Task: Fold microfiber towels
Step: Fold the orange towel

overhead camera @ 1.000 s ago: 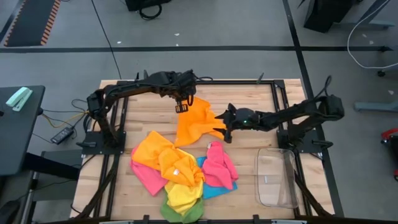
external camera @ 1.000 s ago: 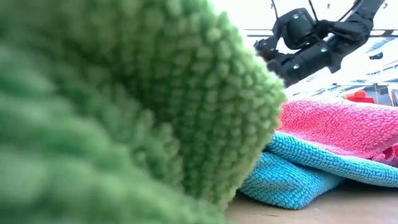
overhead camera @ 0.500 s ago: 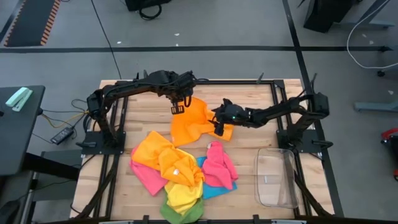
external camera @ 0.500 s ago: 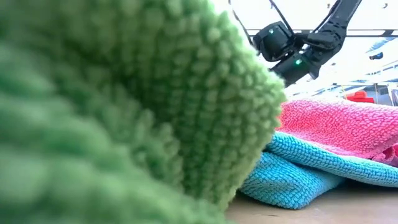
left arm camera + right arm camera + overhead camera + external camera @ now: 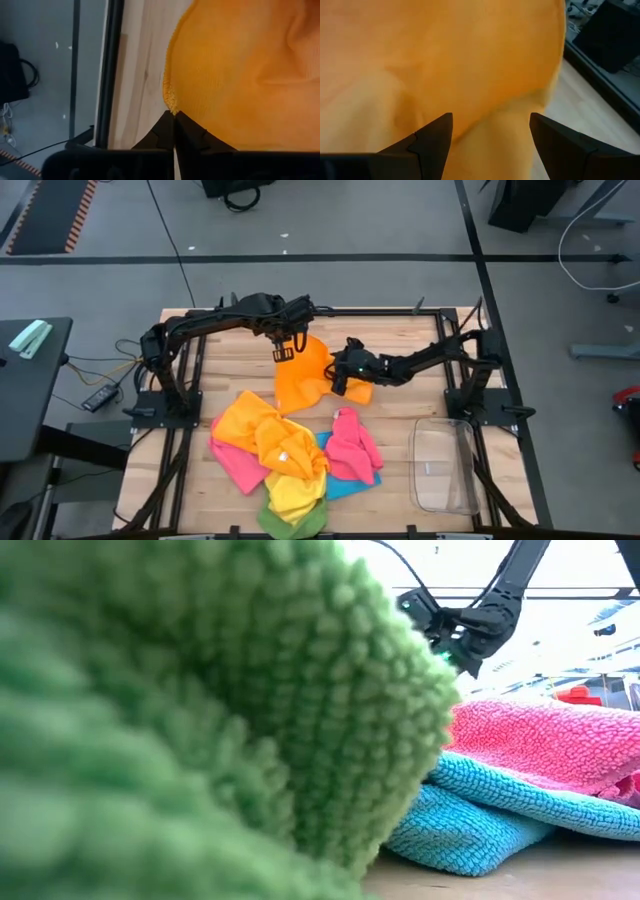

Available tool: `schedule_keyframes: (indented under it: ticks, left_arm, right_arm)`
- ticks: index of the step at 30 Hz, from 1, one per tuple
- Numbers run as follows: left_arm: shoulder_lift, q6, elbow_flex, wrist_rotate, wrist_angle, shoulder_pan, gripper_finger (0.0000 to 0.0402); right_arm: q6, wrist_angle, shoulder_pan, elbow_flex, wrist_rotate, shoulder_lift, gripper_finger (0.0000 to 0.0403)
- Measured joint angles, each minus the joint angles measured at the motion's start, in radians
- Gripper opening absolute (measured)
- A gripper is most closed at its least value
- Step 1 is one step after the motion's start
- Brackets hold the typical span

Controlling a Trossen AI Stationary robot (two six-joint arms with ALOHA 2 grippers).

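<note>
orange towel point(image 5: 305, 376) beside towel pile point(image 5: 290, 460), clear bin point(image 5: 443, 466) apart

My wooden table point(image 5: 390, 470) sits inside a black frame point(image 5: 300, 311). A clear plastic bin point(image 5: 443, 465) lies near its right front corner. A side table point(image 5: 30, 415) left of me carries a pale green object point(image 5: 31, 338).

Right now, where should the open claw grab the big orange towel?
Probably the loose corner nearest the right gripper. The orange towel is already pinched at its far corner by the left gripper, so coming down from above onto the opposite free edge could stretch it flat for folding.
</note>
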Motion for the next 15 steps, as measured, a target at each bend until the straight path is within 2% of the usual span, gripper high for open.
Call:
schedule_keyframes:
  ticks: [6, 15]
  left_arm:
    - [0.000, -0.002, 0.000, -0.001, 0.012, 0.000, 0.0036]
    - [0.000, -0.014, 0.000, -0.001, 0.023, 0.000, 0.0008]
  right_arm:
    - [0.003, -0.008, 0.000, 0.018, 0.028, 0.037, 0.0226]
    - [0.006, -0.012, -0.013, 0.017, 0.029, 0.062, 0.0134]
